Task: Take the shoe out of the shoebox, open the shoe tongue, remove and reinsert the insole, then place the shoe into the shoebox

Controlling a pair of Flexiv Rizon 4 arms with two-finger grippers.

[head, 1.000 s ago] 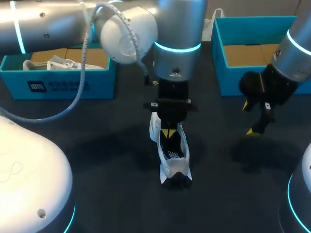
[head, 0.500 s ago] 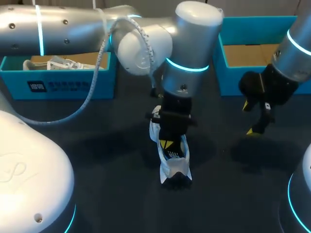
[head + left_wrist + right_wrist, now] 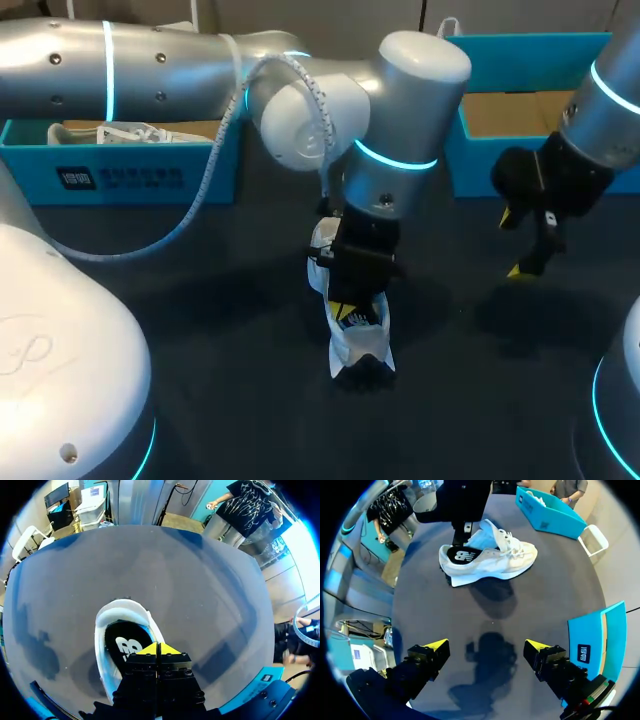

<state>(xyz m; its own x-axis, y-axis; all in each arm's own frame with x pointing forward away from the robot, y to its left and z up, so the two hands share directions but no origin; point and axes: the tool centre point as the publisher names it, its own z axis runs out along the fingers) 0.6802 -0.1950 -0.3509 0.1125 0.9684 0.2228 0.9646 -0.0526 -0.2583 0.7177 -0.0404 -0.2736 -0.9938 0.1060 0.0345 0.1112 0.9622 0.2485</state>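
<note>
Right wrist view: white laced shoe (image 3: 492,560), black insole (image 3: 461,555).

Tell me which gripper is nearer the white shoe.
Left. The left gripper sits in the opening of the shoe; the right gripper hangs open, apart to its side.

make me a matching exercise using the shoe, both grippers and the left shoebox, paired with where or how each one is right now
Things
1. shoe
2. left gripper
3. right gripper
4. left shoebox

Places or states
a. open, over bare table
b. holds another white shoe
c. shut, tips inside the shoe's opening
d. sole down on the table, not in a box

Pairs: 1-d, 2-c, 3-a, 4-b
</note>
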